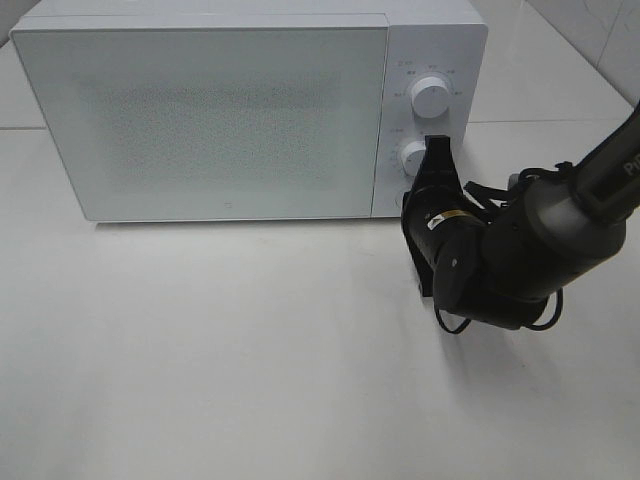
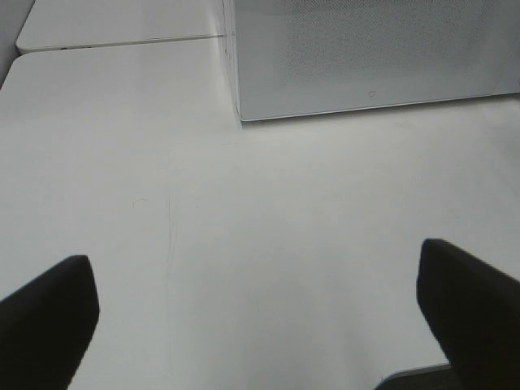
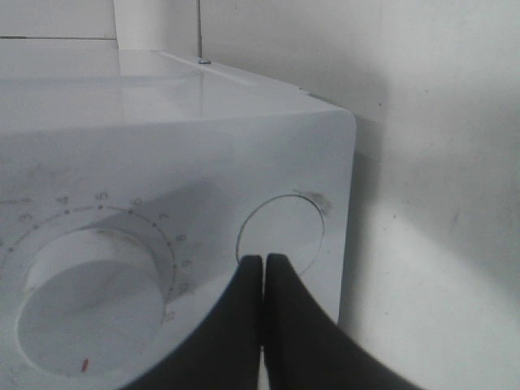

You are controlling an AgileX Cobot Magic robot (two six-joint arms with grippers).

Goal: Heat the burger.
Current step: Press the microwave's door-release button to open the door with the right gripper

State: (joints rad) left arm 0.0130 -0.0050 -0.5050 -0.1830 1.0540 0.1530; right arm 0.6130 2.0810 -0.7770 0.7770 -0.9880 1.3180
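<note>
Where the right gripper (image 3: 264, 262) holds its jaws pressed together on nothing, their tips sit at the rim of a round button (image 3: 284, 223) on the microwave (image 3: 162, 138), with a dial (image 3: 81, 305) just beside them. The left gripper (image 2: 253, 256) is spread wide and empty above the table (image 2: 244, 187), the microwave beyond. The burger's place cannot be told.

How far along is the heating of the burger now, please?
Done: the microwave door is closed; no burger shows, so perhaps it is inside. In hand: the shut right hand points at the round button beside the numbered dial. Remaining: probably the heating itself.
</note>
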